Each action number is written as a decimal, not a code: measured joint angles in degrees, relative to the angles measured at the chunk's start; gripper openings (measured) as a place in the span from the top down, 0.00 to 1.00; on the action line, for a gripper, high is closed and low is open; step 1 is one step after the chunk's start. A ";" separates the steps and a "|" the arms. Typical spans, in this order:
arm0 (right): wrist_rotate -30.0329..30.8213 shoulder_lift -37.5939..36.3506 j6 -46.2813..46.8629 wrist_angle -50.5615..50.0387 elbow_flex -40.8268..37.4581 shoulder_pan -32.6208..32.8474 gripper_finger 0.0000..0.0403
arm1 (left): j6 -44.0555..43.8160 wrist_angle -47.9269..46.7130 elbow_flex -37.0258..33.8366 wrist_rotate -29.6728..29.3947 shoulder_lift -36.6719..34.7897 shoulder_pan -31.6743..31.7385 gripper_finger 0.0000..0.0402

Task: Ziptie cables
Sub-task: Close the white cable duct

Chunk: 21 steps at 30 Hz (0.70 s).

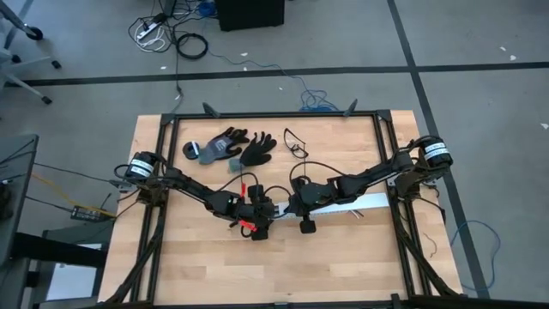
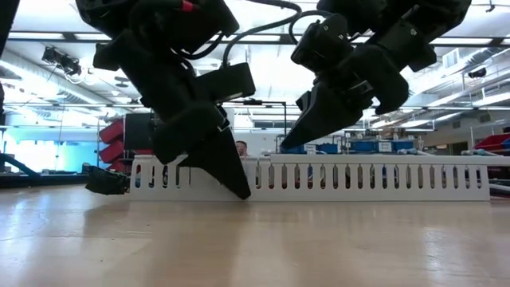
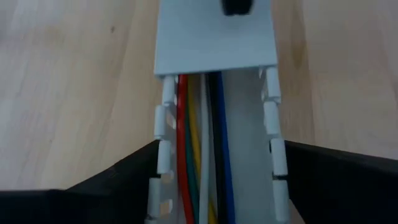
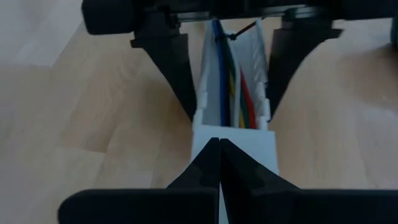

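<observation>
Presently the cables [image 3: 198, 155] lie lengthwise in an open stretch of a white slotted duct [image 1: 364, 202], which sits near the middle of the desk [image 1: 171, 266] and runs toward its right edge. The left gripper [image 3: 214, 180] has its jaws spread wide, one finger on each outer side of the duct; neither visibly pinches the walls or the wires. The right gripper [image 4: 219, 168] has its jaws pressed together, holding nothing, tip resting on or just above the flat cover [image 4: 233, 146] that caps the rest of the duct, right at the edge where the wires emerge. A thin black tie [image 4: 244, 31] appears to cross the wires near the left gripper in the right wrist view; I cannot tell whether it is cinched. Risks, as judged: if the left jaws close now they would squeeze the thin slotted side tabs inward, bending them or trapping a wire in a slot. If the right tip pushes along the cover, the whole duct may slide, since nothing visibly clamps it. A lift by the left arm could snag the wires and pull them out. Gloves [image 1: 232, 150] lie near the far edge, well apart.
</observation>
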 joint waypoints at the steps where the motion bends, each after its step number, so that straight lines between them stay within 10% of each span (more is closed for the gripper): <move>1: -0.02 0.00 0.00 -0.30 0.00 0.07 1.00 | 0.00 0.16 0.00 -0.35 0.00 -0.02 0.28; 21: 2.21 -0.17 1.95 -1.93 0.07 0.75 1.00 | 0.04 3.36 0.09 0.06 -0.15 -0.09 0.27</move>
